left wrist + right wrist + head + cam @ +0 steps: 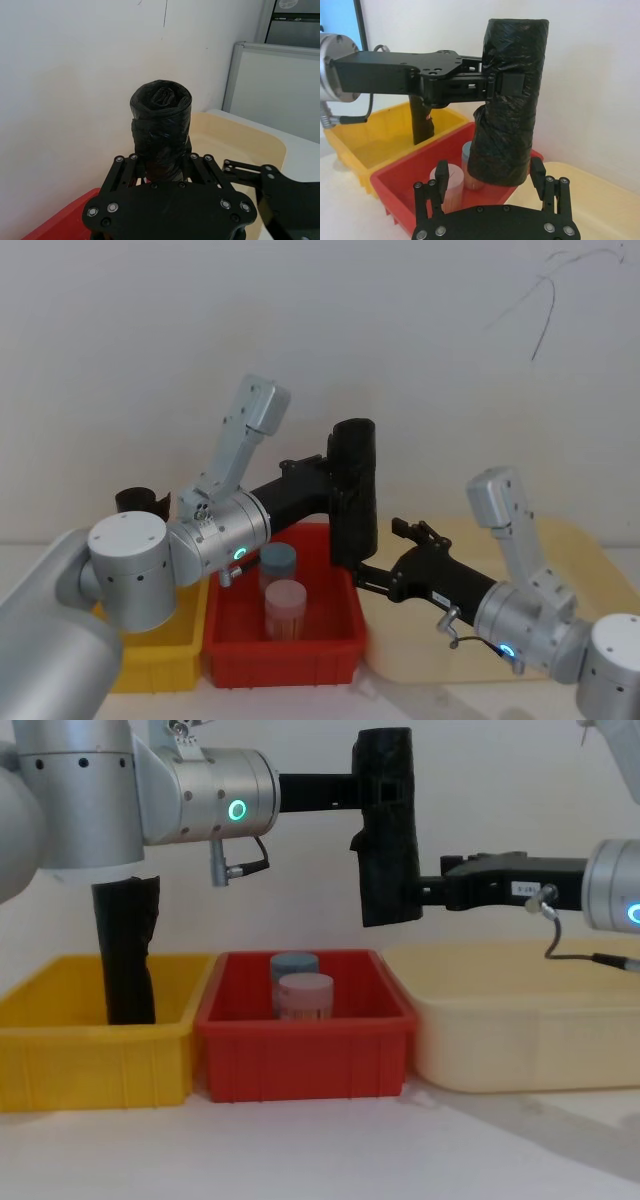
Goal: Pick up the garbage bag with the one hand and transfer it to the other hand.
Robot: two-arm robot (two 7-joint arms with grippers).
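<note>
Garbage bag point(388, 830) is in the air, long axis upright, hanging over the far right part of the red bin point(300, 1060) at mid counter point(300, 1150). It touches nothing below.

Left pincer point(385, 785), green ring, comes in level from the counter's left side and is clamped on the bag's upper part.

Right pincer point(425, 892), blue ring, reaches in level from the right, above the cream tray point(520, 1040). Its fingers are apart. In the right wrist view they straddle the bag's lower end, one finger point(440, 175) on each side, with a gap showing on both; contact can't be confirmed.

Key relation: the bag's bottom section sits between the right pincer's jaws, straight ahead of it, and well below the left pincer's grip, so the two grips don't overlap. Roll axis is vertical and crosses both pincers at a right angle.

Judgement: handover is at the pre-close stage. The next step is likely for the right pincer to close on the lower end before the left lets go. The risk is a grip too close to the bottom edge.
</note>
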